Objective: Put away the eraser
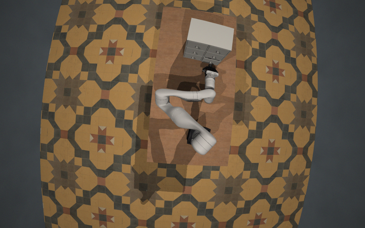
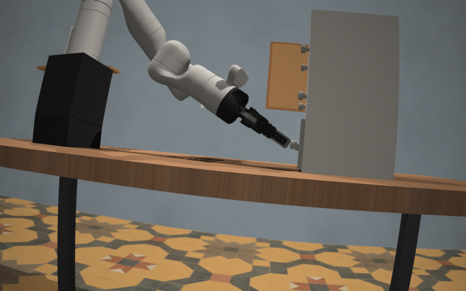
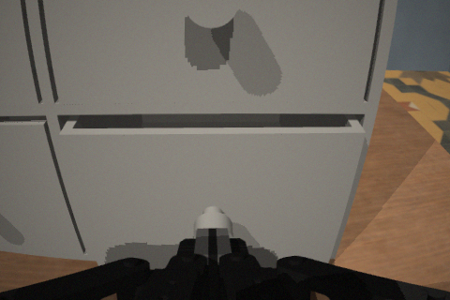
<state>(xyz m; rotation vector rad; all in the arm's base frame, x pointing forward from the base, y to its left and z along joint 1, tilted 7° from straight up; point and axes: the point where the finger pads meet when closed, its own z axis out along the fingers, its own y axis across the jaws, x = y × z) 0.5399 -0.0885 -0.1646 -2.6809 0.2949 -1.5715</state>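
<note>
The small grey chest [image 1: 209,38] stands at the far end of the wooden table; it also shows in the side view [image 2: 350,93]. Its bottom right drawer [image 3: 209,187] stands out only a little, with a narrow dark slit along its top edge. My gripper [image 2: 285,142] is shut and empty, and its closed fingertips [image 3: 213,240] press against this drawer's knob [image 3: 213,217]. From above, the gripper [image 1: 209,66] sits just in front of that drawer [image 1: 211,59]. The other drawers look flush. No eraser is in sight, and the drawer contents are hidden.
The arm's black base [image 2: 70,99] stands at the near end of the table. An orange panel [image 2: 285,76] hangs behind the chest in the side view. The table's right edge [image 3: 412,112] runs close to the chest's right side.
</note>
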